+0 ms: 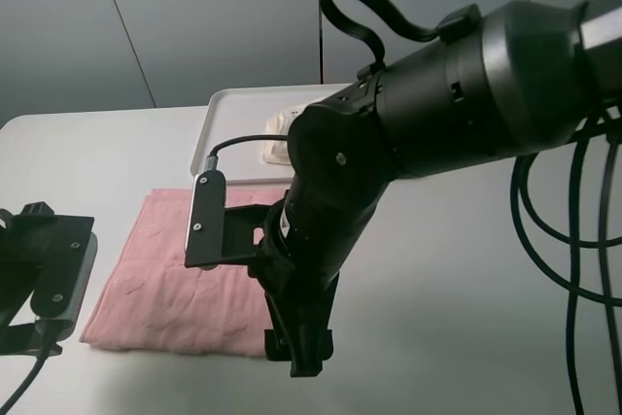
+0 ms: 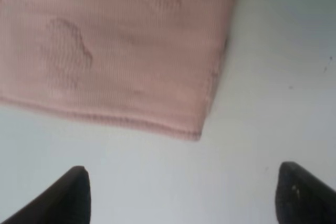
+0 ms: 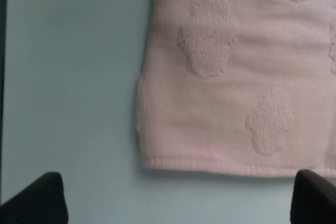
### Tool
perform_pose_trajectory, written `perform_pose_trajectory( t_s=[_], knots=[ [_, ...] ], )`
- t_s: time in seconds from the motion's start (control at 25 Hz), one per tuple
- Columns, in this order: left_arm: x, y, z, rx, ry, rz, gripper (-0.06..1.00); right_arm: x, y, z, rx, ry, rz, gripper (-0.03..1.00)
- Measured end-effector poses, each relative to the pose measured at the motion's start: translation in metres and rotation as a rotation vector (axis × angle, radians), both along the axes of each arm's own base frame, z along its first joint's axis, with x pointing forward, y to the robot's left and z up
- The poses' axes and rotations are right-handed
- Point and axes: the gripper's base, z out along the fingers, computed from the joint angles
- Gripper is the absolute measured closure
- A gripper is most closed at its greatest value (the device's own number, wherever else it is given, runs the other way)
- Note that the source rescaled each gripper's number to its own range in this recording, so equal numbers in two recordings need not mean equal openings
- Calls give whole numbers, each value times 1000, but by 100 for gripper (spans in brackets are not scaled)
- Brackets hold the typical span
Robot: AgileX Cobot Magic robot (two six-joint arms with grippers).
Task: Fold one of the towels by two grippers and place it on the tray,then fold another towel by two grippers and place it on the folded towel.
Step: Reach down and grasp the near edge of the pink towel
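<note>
A pink towel point(image 1: 180, 279) lies flat on the white table in front of the white tray point(image 1: 233, 114). A folded cream towel point(image 1: 279, 133) lies on the tray, mostly hidden by my right arm. My right gripper point(image 1: 301, 357) hangs over the pink towel's near right corner. In the right wrist view it is open point(image 3: 176, 200) and empty, with that towel corner point(image 3: 152, 156) just beyond the fingertips. My left gripper point(image 1: 39, 289) is at the table's left near the towel's near left corner. In the left wrist view it is open point(image 2: 184, 198) and empty, just short of the towel corner point(image 2: 194, 129).
My right arm's bulky links and black cables point(image 1: 573, 221) fill the right and middle of the exterior high view and hide part of the tray. Bare white table point(image 1: 466, 337) lies right of the towel and along the front edge.
</note>
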Motion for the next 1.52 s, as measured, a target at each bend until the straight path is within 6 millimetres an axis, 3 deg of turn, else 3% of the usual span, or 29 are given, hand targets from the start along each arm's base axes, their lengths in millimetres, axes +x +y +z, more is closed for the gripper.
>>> perform_pose_trajectory(
  t_s=[0.4,1.0,1.2,1.52],
  knots=[
    [10,-8,-33,27,59,-39,3,0,1,-17,-65,49,-14,5],
    [12,-10,-46,41,84,-92,3,1,3,-18,-61,46,-17,5],
    [9,-20,-55,64,112,-174,3,2,3,-18,-52,37,-17,5],
    [10,-22,-62,91,120,-141,3,2,4,-22,-60,42,-19,5]
  ],
)
